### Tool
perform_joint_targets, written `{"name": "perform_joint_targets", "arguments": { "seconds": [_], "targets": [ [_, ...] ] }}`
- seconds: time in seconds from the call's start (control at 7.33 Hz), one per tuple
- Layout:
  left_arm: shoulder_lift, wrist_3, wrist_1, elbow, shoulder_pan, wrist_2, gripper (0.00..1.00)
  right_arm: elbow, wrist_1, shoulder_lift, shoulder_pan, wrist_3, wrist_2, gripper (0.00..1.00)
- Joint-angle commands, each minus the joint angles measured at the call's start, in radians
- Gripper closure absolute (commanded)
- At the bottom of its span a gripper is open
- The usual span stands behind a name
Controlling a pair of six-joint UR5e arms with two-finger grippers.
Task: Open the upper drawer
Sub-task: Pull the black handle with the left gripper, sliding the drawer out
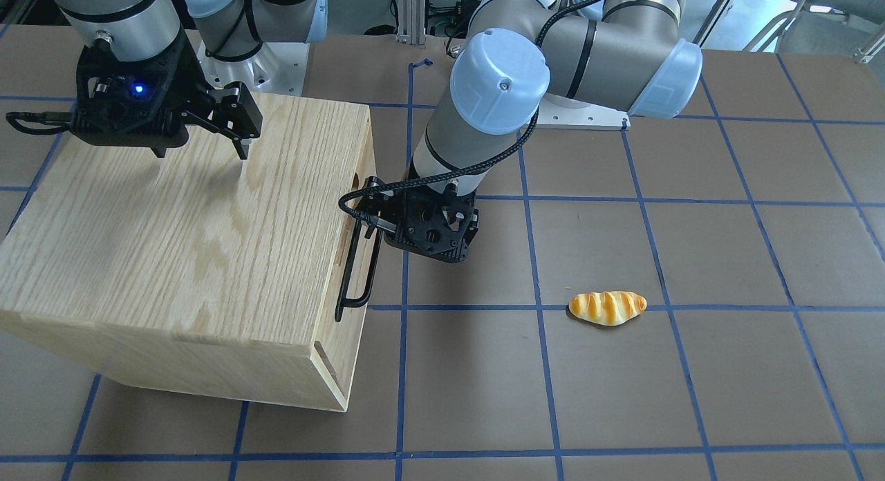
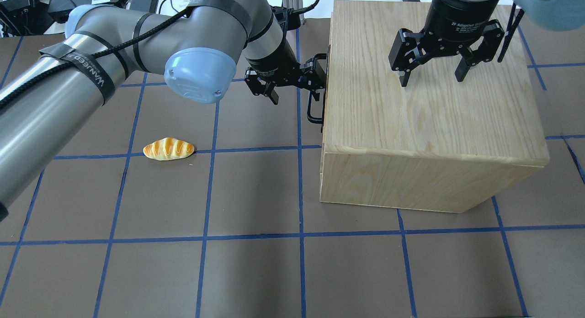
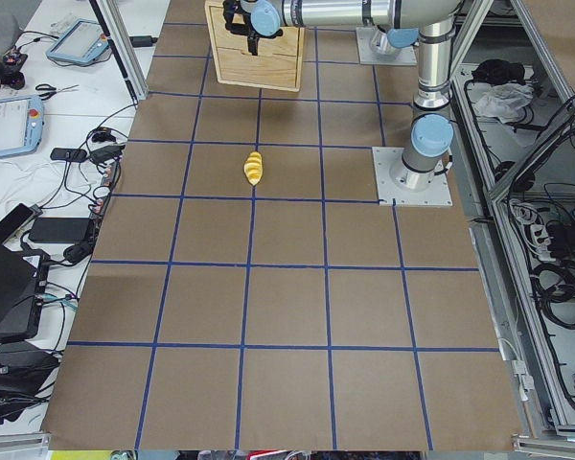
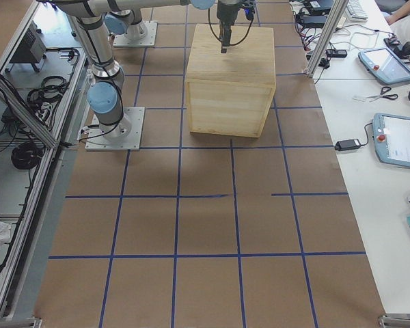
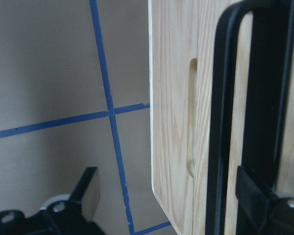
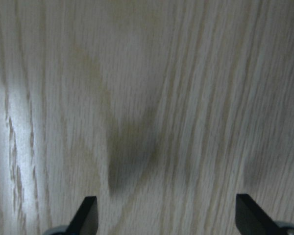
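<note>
Straddling the black bar handle (image 5: 221,122), the left jaws stand apart, one on either side of it, not closed on it. Right in front of them sits the upper drawer (image 5: 174,147), its front panel looking flush with the cabinet (image 2: 425,117), the slot cutout (image 5: 191,117) just past the bar. Up top, the right jaws hang spread wide just above the cabinet's top panel, gripping nothing. Well off from the left jaws, a bread roll (image 2: 168,149) lies on the tabletop (image 2: 256,263).
</note>
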Motion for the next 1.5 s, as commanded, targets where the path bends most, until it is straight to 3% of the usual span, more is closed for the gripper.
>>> {"name": "perform_joint_targets", "arguments": {
  "seconds": [0.0,0.41,0.95,1.36],
  "targets": [
    [0.031,0.023,-0.008,-0.041,0.027,0.012,0.01,0.000,0.000,0.000,0.000,0.000,0.000,0.00],
    [0.081,0.034,-0.073,-0.053,0.099,0.074,0.01,0.001,0.000,0.000,0.000,0.000,0.000,0.00],
    [0.120,0.153,-0.134,-0.084,0.273,0.076,0.00,0.001,0.000,0.000,0.000,0.000,0.000,0.00],
    [0.135,0.157,-0.152,-0.072,0.305,0.107,0.00,0.000,0.000,0.000,0.000,0.000,0.000,0.00]
  ]
}}
